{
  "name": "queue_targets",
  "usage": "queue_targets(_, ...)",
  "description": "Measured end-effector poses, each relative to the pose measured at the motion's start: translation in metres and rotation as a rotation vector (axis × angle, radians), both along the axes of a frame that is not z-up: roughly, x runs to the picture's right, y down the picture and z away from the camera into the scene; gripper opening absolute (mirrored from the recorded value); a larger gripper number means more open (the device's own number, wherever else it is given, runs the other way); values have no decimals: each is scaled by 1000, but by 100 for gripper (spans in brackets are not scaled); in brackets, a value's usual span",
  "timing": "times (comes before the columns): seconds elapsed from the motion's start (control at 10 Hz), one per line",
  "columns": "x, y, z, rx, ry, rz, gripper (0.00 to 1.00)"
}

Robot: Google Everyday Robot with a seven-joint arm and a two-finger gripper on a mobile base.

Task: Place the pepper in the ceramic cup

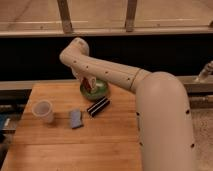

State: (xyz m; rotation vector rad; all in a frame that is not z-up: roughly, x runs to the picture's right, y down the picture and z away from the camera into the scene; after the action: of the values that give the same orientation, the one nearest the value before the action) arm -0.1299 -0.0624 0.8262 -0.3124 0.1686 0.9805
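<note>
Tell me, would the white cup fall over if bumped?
Maybe. The cup stands upright but flares toward its rim, so a high shove could tip it. It looks small, probably light and easy to slide. The gripper is at the green bowl, apart from it.

The wooden slab counter (pixel 75 150) carries four things, all in its rear half. The round green bowl (pixel 95 91) sits close to the far edge, a little right of the middle. The gripper (pixel 88 82) hangs over the bowl's left side, at its rim, with the arm reaching in from the right edge and bending back down above the far edge. Just in front of the bowl lies the black ribbed rectangular block (pixel 98 106), set at a slant. Near its front-left lies a small flat blue-grey pad (pixel 75 119). Left of the pad, apart from it and toward the left edge, stands the small off-white ceramic cup (pixel 43 111), upright.
</note>
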Motion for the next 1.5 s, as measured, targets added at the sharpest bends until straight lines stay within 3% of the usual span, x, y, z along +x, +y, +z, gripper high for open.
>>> queue_targets(0.2,-15,-4,-5,2,-16,-43,0)
queue_targets(0.6,-61,2,-30,4,-62,-189,0)
queue_targets(0.9,-82,5,-46,18,-92,-249,0)
queue_targets(1.3,-100,-7,-66,58,-151,-246,0)
queue_targets(1.5,-105,-15,-69,56,-164,-154,0)
